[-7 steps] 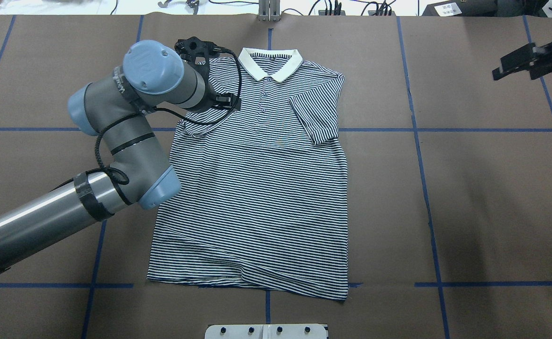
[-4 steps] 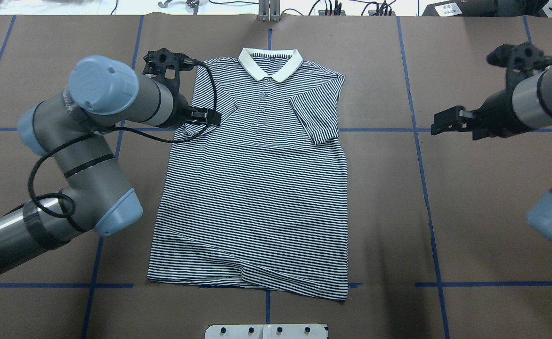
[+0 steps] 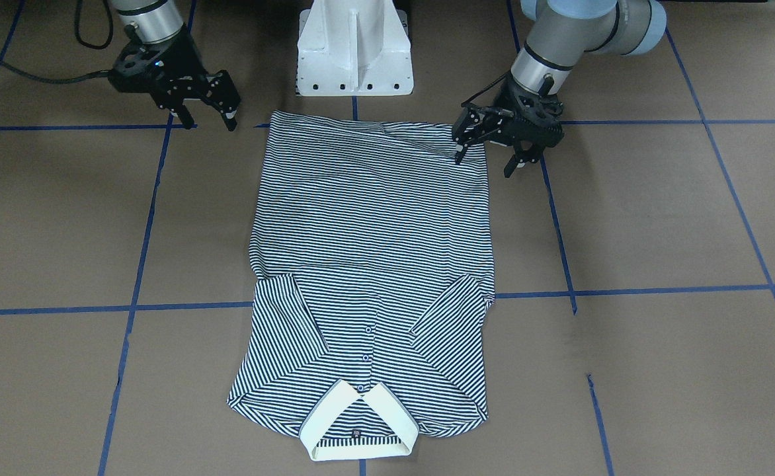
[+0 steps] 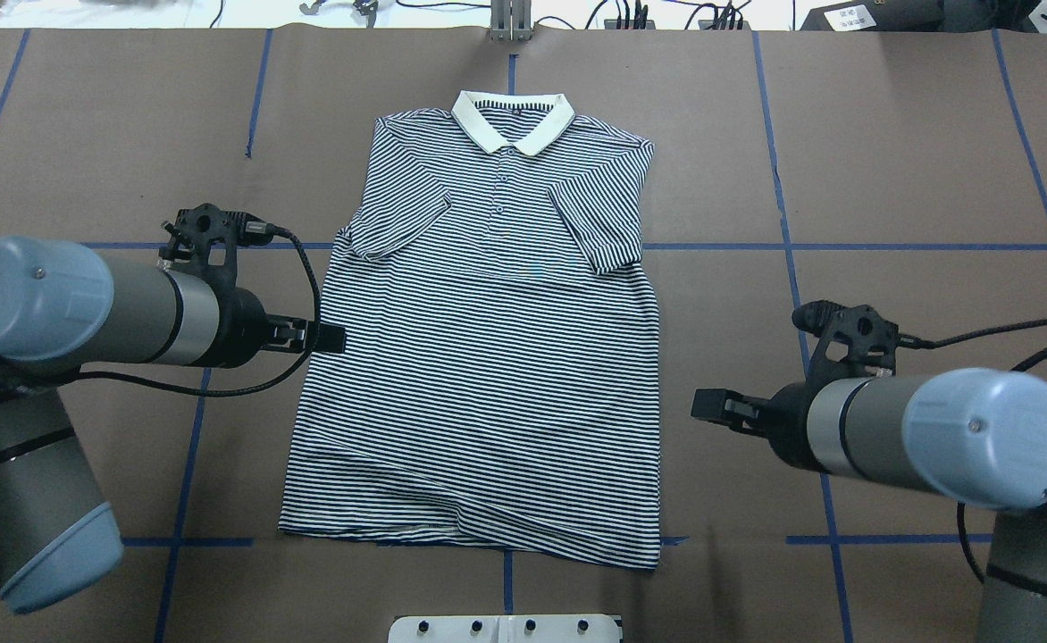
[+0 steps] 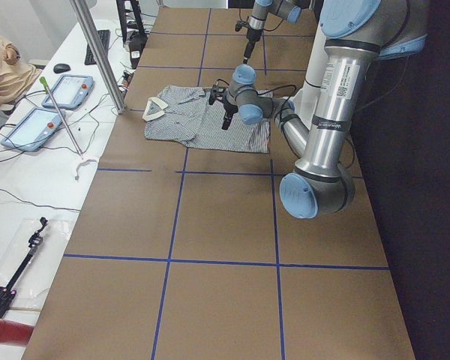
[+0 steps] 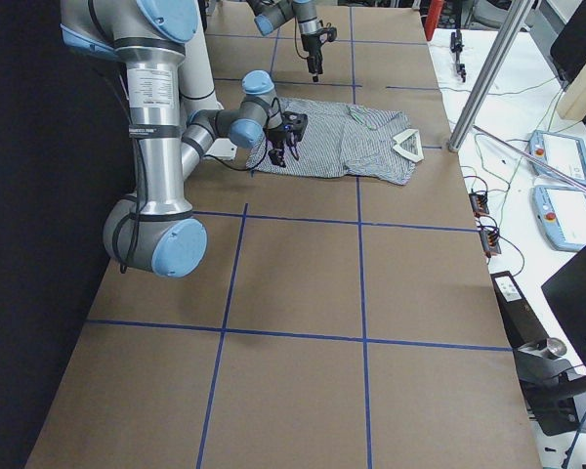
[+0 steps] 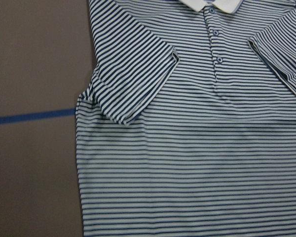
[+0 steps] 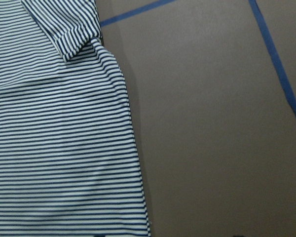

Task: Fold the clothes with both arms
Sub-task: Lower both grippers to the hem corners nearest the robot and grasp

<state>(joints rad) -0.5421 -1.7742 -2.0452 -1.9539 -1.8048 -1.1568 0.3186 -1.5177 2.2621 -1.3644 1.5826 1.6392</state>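
Left arm [image 4: 130, 313], right arm [image 4: 890, 429] nearer shirt [image 4: 488, 375] hem

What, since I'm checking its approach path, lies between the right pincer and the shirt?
Only bare table separates the right pincer from the shirt, per the overhead view.

The left arm [image 4: 153, 314] and the right arm [image 4: 854, 427] are built of silver-grey tubes. Each joint is closed by a rounded light-blue cap [image 4: 32, 299], in which a small dark screw [image 4: 38, 272] is set. Black rings are seen at the seams. A black cable [image 3: 63, 80] is run along each arm. A white printed label [image 5: 343, 75] is borne on the silver tube. The left gripper [image 3: 487, 162] and the right gripper [image 3: 210, 122] are black and two-fingered, with open skeletal metalwork. Between the arms stands a white pedestal base [image 3: 354, 49], marked with a row of dark bolt holes.
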